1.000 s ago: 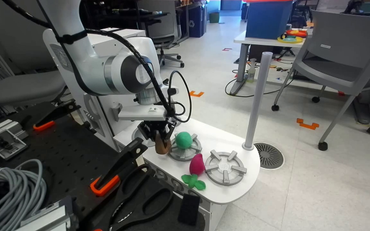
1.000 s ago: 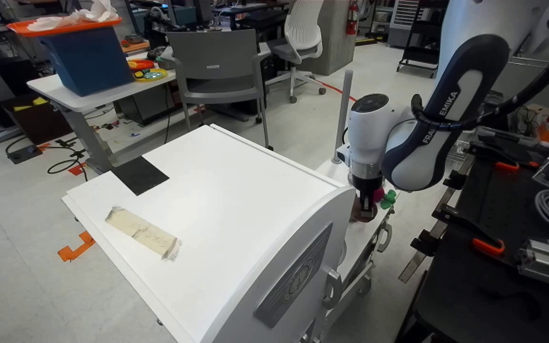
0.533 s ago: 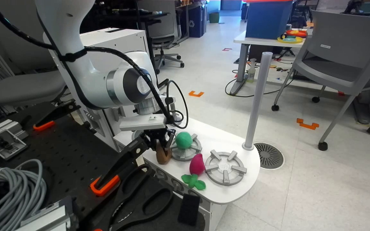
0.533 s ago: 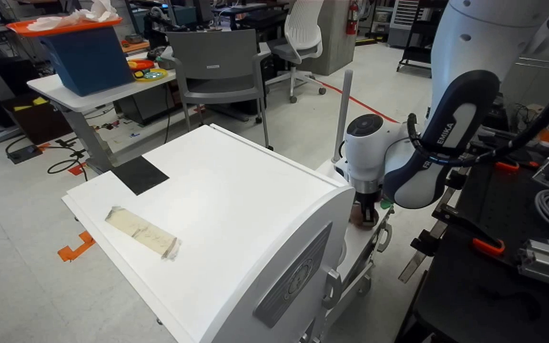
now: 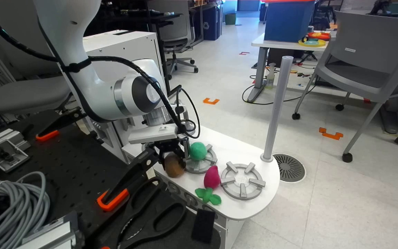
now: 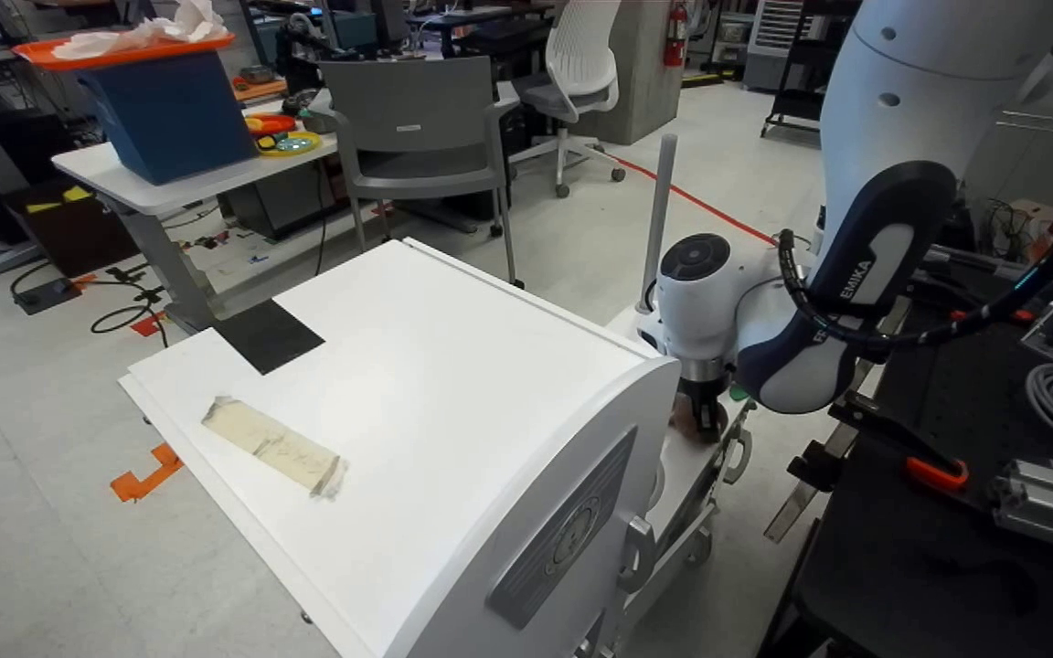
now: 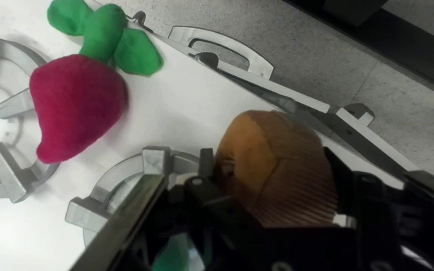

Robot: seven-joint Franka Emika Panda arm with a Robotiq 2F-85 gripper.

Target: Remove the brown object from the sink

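Claw (image 5: 174, 160) lower and spread wider, brown object (image 5: 174, 168) lower too, its pinched shape now rounded out.

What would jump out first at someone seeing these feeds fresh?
Probably the magenta object with green leaves, by a burner grate at the wrist view's upper left. Next, the brown object between the fingers, near the edge of the white countertop. In an exterior view, the bright green ball stands out on a second burner grate.
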